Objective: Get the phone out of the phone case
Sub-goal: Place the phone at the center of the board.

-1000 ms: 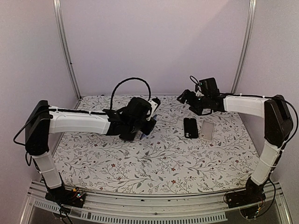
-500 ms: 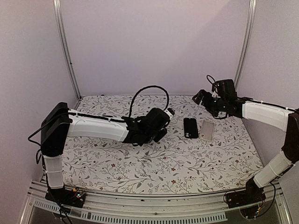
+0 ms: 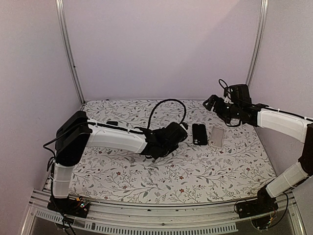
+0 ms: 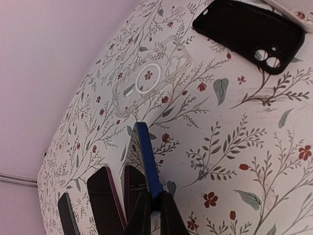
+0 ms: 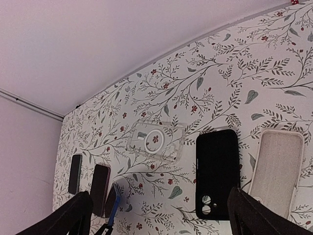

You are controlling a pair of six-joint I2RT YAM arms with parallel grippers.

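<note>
On left-wrist view: left gripper (image 4: 154, 199) pinching blue tool (image 4: 146, 156), clear case (image 4: 152, 81) beyond | overhead hides both | right gripper (image 5: 159, 196) splayed

Of the left gripper (image 4: 155, 203), only finger stubs up close, cropped by the bottom edge and pinching a blue strip (image 4: 146, 152), lower end lost between them; from above, buried under its own wrist. Sliced by that same edge: three dark slabs (image 4: 103, 196), phones or cases, impossible to say. Of the right gripper (image 5: 159, 205), nothing in the left wrist view. Black phone (image 4: 247, 29) clipped at the top.
</note>
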